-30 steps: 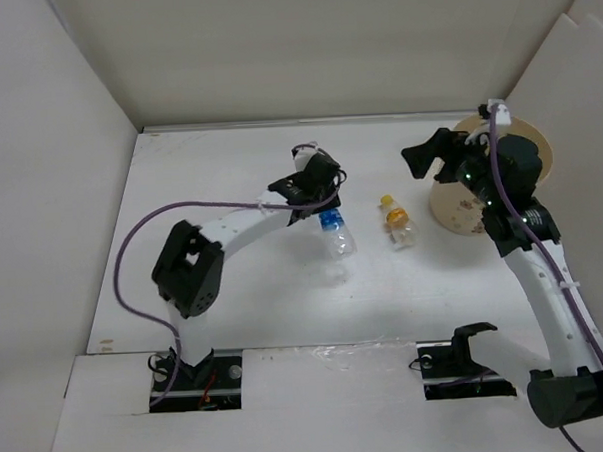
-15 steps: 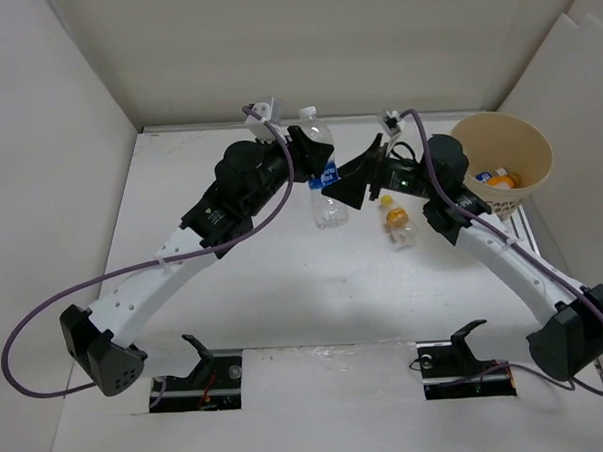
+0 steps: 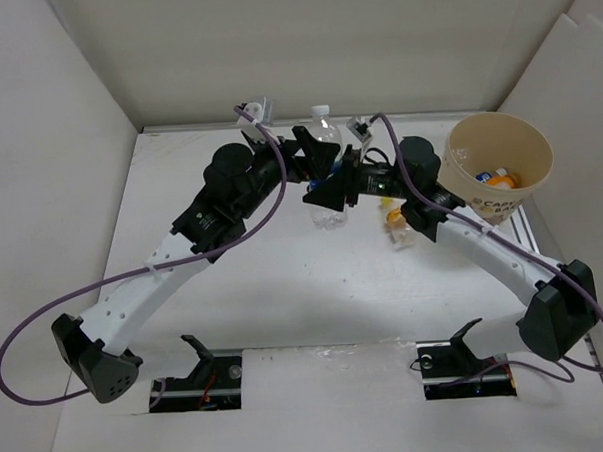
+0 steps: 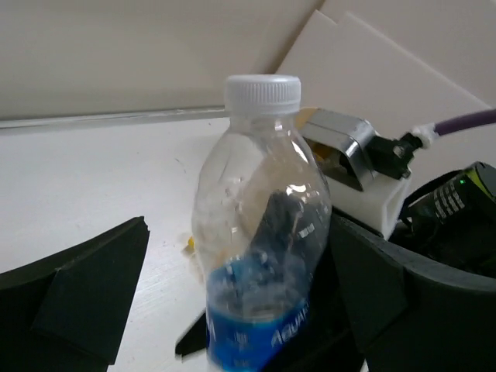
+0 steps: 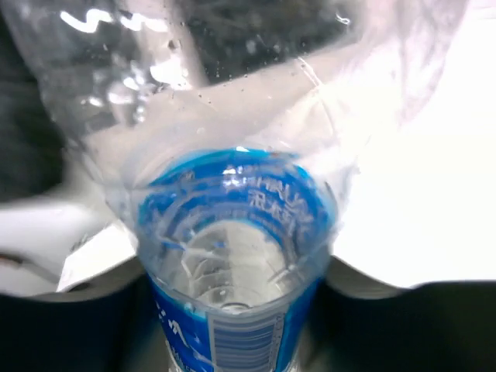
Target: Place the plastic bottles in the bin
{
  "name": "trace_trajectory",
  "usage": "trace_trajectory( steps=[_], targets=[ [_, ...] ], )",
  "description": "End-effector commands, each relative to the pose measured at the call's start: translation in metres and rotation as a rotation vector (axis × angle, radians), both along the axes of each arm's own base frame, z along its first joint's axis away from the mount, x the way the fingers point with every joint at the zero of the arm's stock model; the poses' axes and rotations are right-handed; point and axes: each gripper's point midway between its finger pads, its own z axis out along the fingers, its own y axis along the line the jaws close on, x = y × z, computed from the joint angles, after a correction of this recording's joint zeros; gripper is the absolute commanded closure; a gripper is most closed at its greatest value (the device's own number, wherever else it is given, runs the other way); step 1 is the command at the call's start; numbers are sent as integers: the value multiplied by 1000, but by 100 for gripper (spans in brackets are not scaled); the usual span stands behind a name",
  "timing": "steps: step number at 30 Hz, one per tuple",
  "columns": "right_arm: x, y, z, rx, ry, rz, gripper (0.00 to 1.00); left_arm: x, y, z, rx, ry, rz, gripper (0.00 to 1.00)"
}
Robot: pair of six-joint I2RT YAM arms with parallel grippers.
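A clear plastic bottle with a blue label (image 3: pixel 325 175) stands upright in the air between both grippers. My right gripper (image 3: pixel 332 190) is shut on its lower part; the right wrist view shows the bottle (image 5: pixel 232 248) pinched between the dark jaws. My left gripper (image 3: pixel 313 157) is open, and in its wrist view the bottle (image 4: pixel 262 256) stands between wide-apart fingers (image 4: pixel 85 302) without touching the left one. A yellow-capped bottle (image 3: pixel 398 224) lies on the table. The tan bin (image 3: pixel 481 210) stands at the far right with bottles (image 3: pixel 496 177) inside.
White walls close in the table at the left, back and right. Both arms arch over the middle of the table and meet near the back wall. Purple cables (image 3: pixel 45 317) loop off each arm.
The left gripper has opened and let go of the blue-labelled bottle. The right gripper has closed on it. The left one has shifted toward the back wall, and the right one well to the left.
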Motion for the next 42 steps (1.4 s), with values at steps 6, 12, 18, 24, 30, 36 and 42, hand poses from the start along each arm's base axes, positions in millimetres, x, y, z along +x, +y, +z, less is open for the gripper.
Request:
trace_trajectory(
  steps=[6,12,18,24,30,36,42],
  targets=[
    [110,-142,56,-124,-112,-734,95,7,32,31,-66,-20,171,0],
    [155,-332,37,-363,46,-1546,95,14,10,-6,-8,14,108,0],
    [143,-438,8,-442,197,-1891,94,35,-32,-44,74,92,22,0],
    [126,-458,17,-453,221,-2020,0,63,-85,-104,185,287,-13,0],
    [94,-448,60,-353,144,-2060,0,73,-118,-169,240,499,-23,0],
    [76,-408,76,-286,67,-1916,0,77,-171,-204,247,653,-173,0],
    [72,-376,73,-295,41,-1798,0,68,-202,-247,225,784,-265,0]
  ],
)
